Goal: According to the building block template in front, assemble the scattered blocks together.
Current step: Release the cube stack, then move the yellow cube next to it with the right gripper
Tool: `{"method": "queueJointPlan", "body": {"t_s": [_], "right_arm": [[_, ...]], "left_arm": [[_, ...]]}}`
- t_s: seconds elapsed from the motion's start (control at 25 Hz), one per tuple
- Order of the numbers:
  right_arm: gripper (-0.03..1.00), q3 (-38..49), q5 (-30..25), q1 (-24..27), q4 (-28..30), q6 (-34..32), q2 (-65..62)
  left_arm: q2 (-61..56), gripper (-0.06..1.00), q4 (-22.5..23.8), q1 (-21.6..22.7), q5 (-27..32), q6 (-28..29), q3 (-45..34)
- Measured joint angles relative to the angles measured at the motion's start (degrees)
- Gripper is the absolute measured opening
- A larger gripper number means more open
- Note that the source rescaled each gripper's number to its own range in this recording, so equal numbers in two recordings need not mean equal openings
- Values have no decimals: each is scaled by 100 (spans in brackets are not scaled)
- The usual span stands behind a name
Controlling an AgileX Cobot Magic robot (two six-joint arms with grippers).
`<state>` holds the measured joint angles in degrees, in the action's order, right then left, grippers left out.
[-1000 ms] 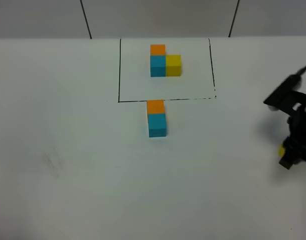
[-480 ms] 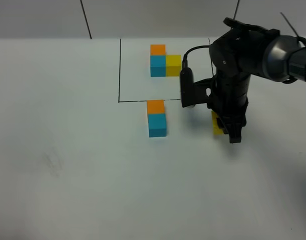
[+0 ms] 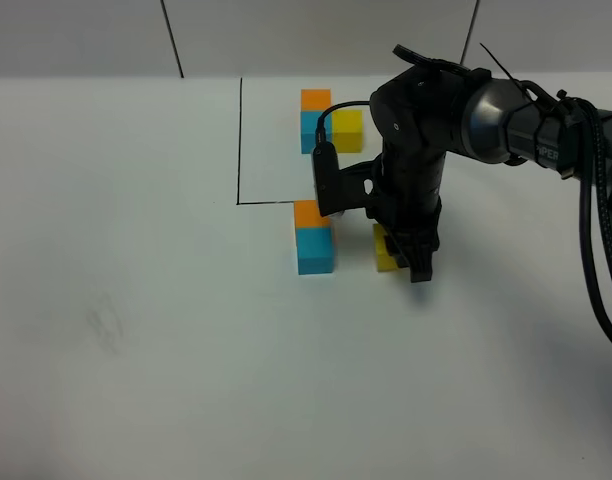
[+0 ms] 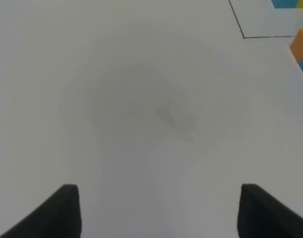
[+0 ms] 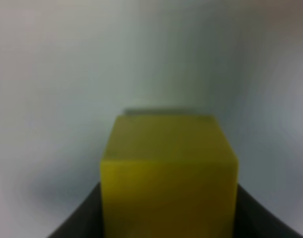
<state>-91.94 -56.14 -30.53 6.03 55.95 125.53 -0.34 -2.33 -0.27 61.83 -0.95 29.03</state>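
Observation:
The template [image 3: 330, 121] is an orange, blue and yellow trio inside a thin black drawn rectangle at the back; the arm hides part of the frame. In front of it a loose orange cube [image 3: 308, 213] sits joined behind a loose blue cube [image 3: 314, 250]. My right gripper [image 3: 404, 258] is shut on the loose yellow cube [image 3: 386, 251] [image 5: 169, 171], holding it just right of the blue cube with a small gap. My left gripper [image 4: 156, 208] is open and empty over bare table; the orange cube [image 4: 301, 43] shows at that view's edge.
The white table [image 3: 136, 330] spreads out left and front. A faint smudge [image 3: 106, 325] marks the left part. My right arm and its cables [image 3: 586, 200] reach in from the right side.
My right arm has swung in from the far right, carrying the yellow cube leftward to beside the blue cube. The orange and blue cubes have not moved.

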Motion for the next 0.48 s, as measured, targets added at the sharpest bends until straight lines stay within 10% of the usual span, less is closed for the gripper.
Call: {"method": "queueJointPlan", "body": {"t_s": [0.48], "right_arm": [[1, 0, 547, 0, -242, -167, 166]], "left_arm": [[0, 46, 0, 0, 0, 0, 0]]}}
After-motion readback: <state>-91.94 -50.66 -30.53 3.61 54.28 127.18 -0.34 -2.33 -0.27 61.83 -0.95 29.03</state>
